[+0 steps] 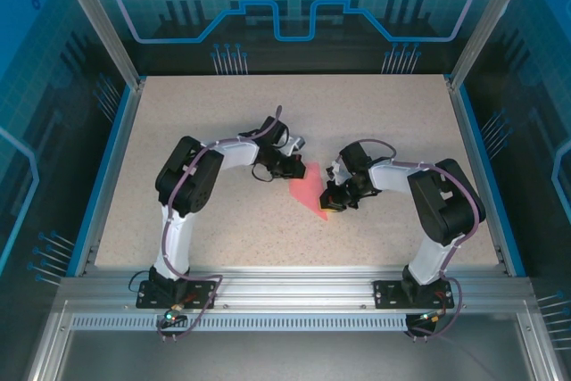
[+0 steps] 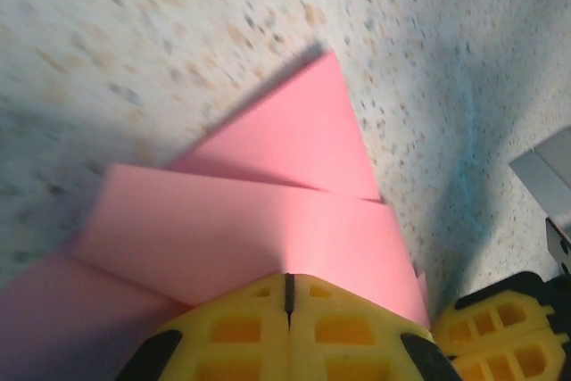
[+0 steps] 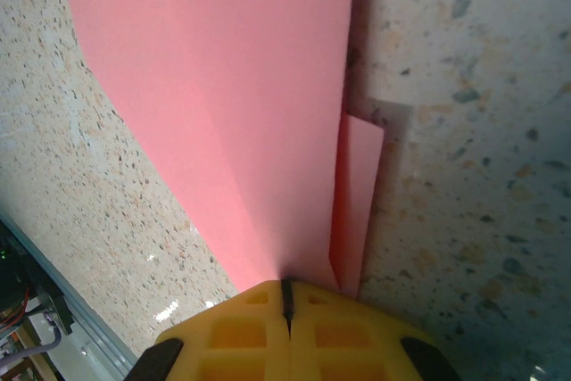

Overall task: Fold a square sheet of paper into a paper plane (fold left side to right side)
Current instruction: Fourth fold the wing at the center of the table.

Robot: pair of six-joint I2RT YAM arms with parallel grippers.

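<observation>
The pink sheet of paper [image 1: 308, 186] lies mid-table, folded into a pointed wedge with overlapping flaps [image 2: 268, 211]. My left gripper [image 1: 287, 167] is at its upper left end. It is shut, yellow fingertips together and pressed down on the layered paper [image 2: 288, 278], which runs on under them to both sides. My right gripper [image 1: 335, 198] is at the lower right point. It is also shut, its tips [image 3: 286, 285] on the narrow end of the paper [image 3: 241, 86], where a crease runs up to the seam between the jaws. A small lower flap [image 3: 359, 202] sticks out beside it.
The speckled table [image 1: 223, 220] has a raised blue rim [image 1: 111, 167] on the left and right. An aluminium rail [image 1: 285, 287] runs along the near edge by the arm bases. The two grippers are close together, and yellow fingers [image 2: 500, 336] show beside the left one.
</observation>
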